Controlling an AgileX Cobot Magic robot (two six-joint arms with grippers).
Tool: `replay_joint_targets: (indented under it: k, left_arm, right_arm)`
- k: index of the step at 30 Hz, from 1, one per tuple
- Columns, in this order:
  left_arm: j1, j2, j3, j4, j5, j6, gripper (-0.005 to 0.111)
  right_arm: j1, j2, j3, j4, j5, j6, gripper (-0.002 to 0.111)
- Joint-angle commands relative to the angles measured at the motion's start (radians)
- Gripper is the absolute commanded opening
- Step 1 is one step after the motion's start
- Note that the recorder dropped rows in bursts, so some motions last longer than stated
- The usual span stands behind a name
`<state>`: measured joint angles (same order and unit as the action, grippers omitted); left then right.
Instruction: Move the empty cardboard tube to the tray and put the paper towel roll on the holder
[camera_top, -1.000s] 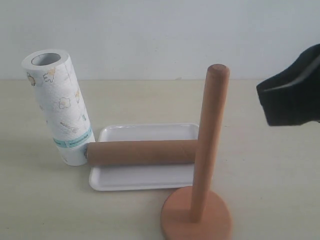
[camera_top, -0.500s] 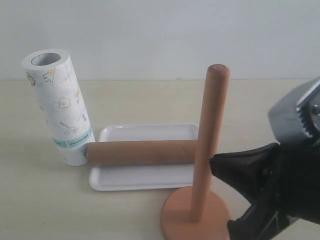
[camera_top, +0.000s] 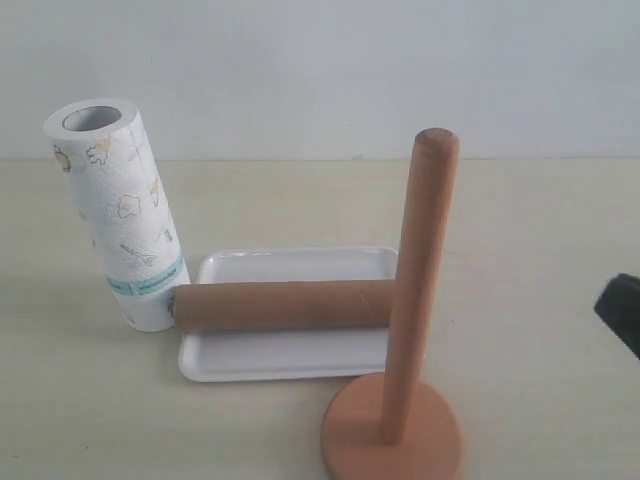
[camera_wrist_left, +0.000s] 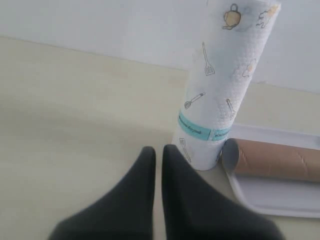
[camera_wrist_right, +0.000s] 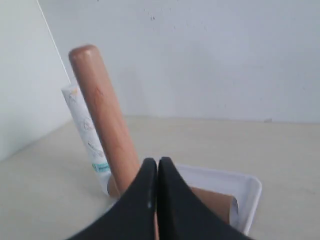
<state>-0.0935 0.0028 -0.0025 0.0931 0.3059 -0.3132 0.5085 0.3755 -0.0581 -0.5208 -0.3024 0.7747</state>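
The brown cardboard tube (camera_top: 285, 305) lies lengthwise on the white tray (camera_top: 290, 365). The paper towel roll (camera_top: 118, 215) stands on the table, leaning, its foot touching the tube's left end. The wooden holder (camera_top: 410, 330) stands bare in front of the tray's right end. My left gripper (camera_wrist_left: 158, 152) is shut and empty, a short way from the roll (camera_wrist_left: 220, 95), with the tube (camera_wrist_left: 275, 160) and tray (camera_wrist_left: 280, 195) beside it. My right gripper (camera_wrist_right: 157, 165) is shut and empty, to the right of the holder's post (camera_wrist_right: 105, 120). Only a dark corner of the right arm (camera_top: 622, 310) shows in the exterior view.
The beige table (camera_top: 80, 400) meets a plain white wall (camera_top: 320, 70) at the back. In the right wrist view the tray (camera_wrist_right: 235, 185) and tube (camera_wrist_right: 217, 202) lie beyond my fingers.
The right arm dropped from the upper right, swung large across the lower right by the holder, then pulled back almost out of the exterior view. The roll, tube, tray and holder stayed put.
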Motion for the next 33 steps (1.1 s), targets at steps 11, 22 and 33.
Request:
replay_joint_targets:
  k: [11,22,33]
  left_arm:
    - [0.002,-0.003,0.002,0.001,-0.001,-0.008,0.004]
    - [0.002,-0.003,0.002,0.001,-0.001,-0.008,0.004]
    - [0.002,-0.003,0.002,0.001,-0.001,-0.008,0.004]
  right_arm:
    - [-0.21,-0.294,0.058,-0.03,-0.111,0.09,0.0]
    - [-0.208,-0.299,0.058,0.345,0.142,-0.254,0.0]
    - [-0.21,-0.376,0.058,0.778,0.48,-0.87,0.0]
